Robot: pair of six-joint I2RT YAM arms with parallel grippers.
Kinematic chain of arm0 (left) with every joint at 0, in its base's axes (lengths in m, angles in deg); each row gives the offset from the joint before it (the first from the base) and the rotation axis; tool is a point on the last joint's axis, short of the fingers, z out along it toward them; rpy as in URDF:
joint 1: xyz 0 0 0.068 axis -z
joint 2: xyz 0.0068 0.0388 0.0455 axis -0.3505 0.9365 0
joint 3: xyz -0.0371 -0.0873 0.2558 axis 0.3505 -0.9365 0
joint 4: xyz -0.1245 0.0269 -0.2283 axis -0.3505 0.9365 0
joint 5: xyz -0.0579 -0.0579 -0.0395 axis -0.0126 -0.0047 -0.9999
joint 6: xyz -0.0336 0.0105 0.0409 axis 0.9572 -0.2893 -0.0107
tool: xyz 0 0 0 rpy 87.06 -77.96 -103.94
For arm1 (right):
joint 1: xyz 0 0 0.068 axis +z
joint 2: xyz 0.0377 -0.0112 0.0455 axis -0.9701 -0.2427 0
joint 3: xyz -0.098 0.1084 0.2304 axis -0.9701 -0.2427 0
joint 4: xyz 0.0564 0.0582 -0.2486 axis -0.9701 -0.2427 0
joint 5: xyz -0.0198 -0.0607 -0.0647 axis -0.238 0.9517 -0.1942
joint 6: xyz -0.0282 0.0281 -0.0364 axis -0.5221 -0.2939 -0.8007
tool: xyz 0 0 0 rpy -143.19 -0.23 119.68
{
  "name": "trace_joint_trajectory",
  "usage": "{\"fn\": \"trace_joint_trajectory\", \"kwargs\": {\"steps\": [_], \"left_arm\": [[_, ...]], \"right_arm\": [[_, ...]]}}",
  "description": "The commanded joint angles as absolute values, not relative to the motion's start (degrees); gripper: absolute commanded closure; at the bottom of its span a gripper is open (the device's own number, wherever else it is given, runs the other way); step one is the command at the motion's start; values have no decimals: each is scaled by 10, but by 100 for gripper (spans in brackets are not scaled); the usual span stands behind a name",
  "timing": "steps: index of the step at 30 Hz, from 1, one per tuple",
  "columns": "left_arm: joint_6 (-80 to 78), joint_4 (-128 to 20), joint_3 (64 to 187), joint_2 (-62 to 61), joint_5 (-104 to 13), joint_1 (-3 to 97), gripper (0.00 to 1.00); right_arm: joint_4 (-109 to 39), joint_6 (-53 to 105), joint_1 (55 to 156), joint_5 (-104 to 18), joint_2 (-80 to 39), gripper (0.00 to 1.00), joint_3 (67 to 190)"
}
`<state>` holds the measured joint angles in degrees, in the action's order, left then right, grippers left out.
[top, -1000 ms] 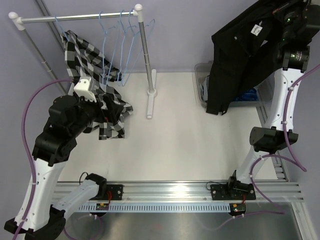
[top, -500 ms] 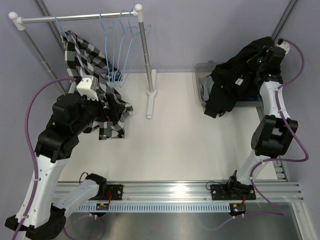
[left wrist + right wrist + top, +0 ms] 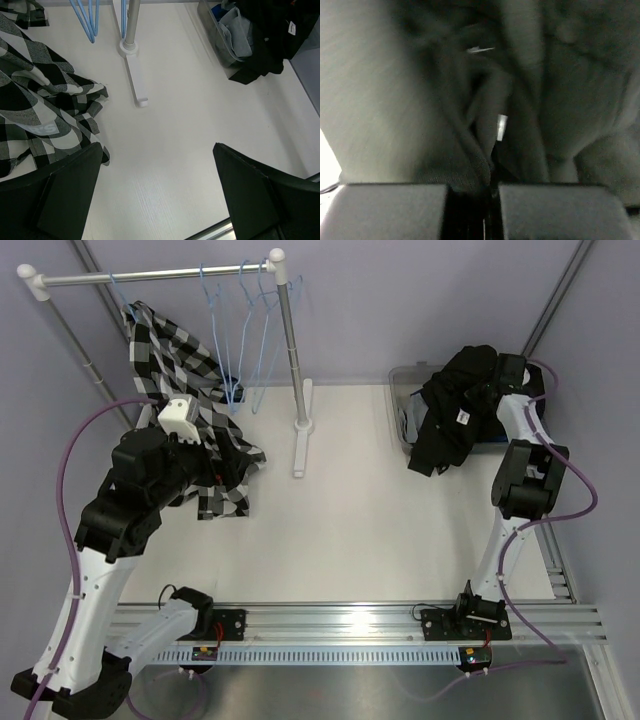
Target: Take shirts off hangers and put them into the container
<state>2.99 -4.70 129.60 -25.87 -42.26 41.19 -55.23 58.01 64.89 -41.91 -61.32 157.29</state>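
Top view: bright, even light from above; soft shadow beside the checked shirt (image 3: pixel 215 455) at 9 o'clock; glare along the aluminium rail (image 3: pixel 350 625) at 6 o'clock. Left wrist view: sharp, evenly lit. Right wrist view: dim, blurred black shirt (image 3: pixel 520 75); blown-out patch at 8 o'clock.

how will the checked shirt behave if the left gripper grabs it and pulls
Probably floppy: the checked shirt sags in loose folds down onto the table. Pulled at one spot, it would likely stretch out and trail rather than lift whole. It might also snag, since its upper part hangs by the hangers.
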Motion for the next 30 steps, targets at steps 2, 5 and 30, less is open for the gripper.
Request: {"fn": "trace_joint_trajectory", "kwargs": {"steps": [2, 5, 30], "left_arm": [[39, -58, 1296, -271, -428, 410, 1], [39, -57, 1294, -273, -429, 410, 1], [14, -52, 1324, -295, -422, 410, 1]], "right_arm": [[-708, 595, 662, -407, -681, 88, 1652], [-757, 586, 668, -401, -708, 84, 1690], [-505, 424, 669, -472, -162, 0, 1293]]}}
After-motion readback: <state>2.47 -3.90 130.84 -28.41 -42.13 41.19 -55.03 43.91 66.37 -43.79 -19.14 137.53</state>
